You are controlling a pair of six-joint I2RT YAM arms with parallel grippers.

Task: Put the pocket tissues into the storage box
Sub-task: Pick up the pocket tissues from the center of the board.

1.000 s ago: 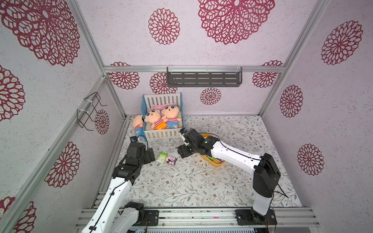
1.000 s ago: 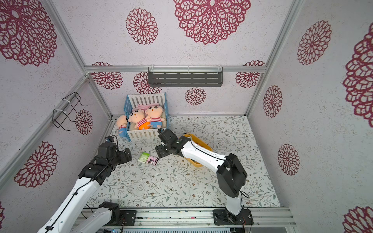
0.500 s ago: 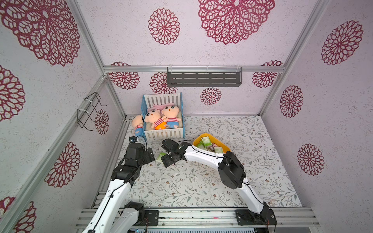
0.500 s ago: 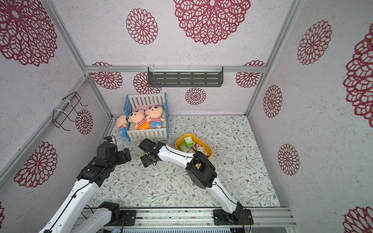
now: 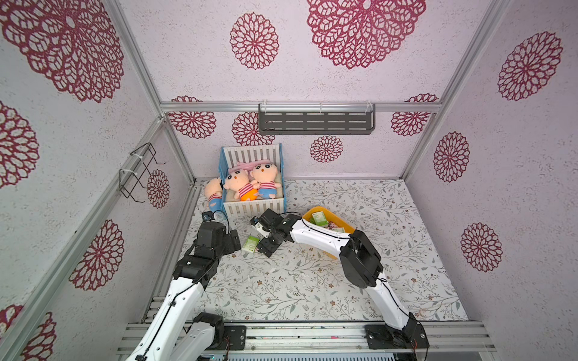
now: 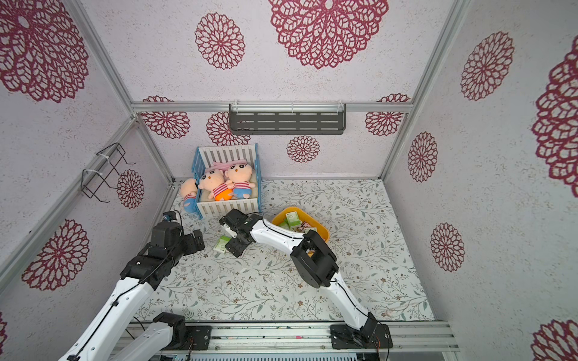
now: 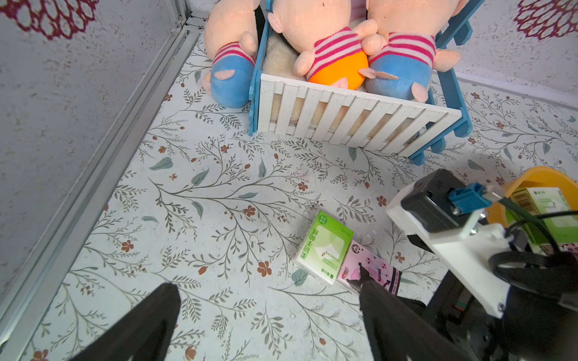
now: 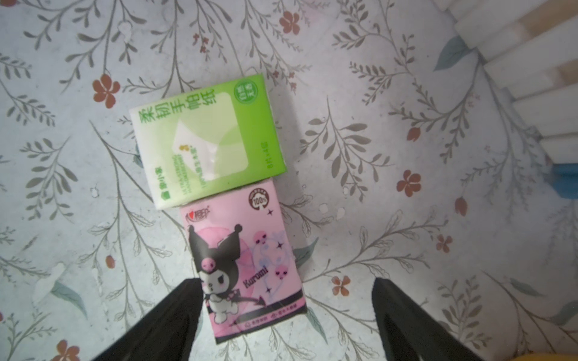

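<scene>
Two pocket tissues lie side by side on the floral mat: a green-and-white one point(image 5: 251, 243) point(image 6: 222, 243) point(image 8: 208, 143) and a pink one with a black cartoon figure point(image 8: 244, 262) point(image 7: 370, 273). My right gripper point(image 5: 261, 239) point(image 6: 232, 240) point(image 8: 286, 290) is open over the pink packet's end. One finger is at the packet's edge and the other is well clear. My left gripper point(image 5: 233, 242) point(image 7: 267, 289) is open and empty, just left of the packets. The yellow storage box point(image 5: 308, 214) point(image 6: 323, 233) point(image 7: 538, 178) holds several packets point(image 5: 320, 218).
A blue-and-white slatted crate point(image 5: 253, 206) point(image 7: 344, 115) with plush dolls stands just behind the packets. Another doll point(image 5: 213, 193) lies beside it at the left wall. A grey shelf point(image 5: 316, 122) hangs on the back wall, a wire rack point(image 5: 137, 172) on the left wall.
My right arm has swung left from the storage box to over the two packets, and its jaws have widened. The left arm has stayed put.
</scene>
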